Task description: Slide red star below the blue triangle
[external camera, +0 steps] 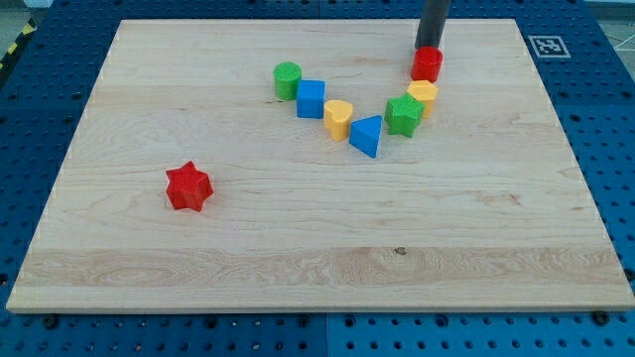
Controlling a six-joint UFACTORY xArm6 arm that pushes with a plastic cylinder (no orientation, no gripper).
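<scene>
The red star [188,186] lies alone on the left part of the wooden board [317,258]. The blue triangle [366,136] sits near the board's middle top, far to the right of the star. My tip [428,47] is at the view's top, right behind a red block [428,64], touching or nearly touching it. The tip is far from the red star and above and to the right of the blue triangle.
A curved row of blocks runs across the top middle: a green cylinder [288,80], a blue cube [311,98], a yellow heart [338,118], a green star [403,114] and a yellow block [423,95]. A marker tag [545,46] is at the top right corner.
</scene>
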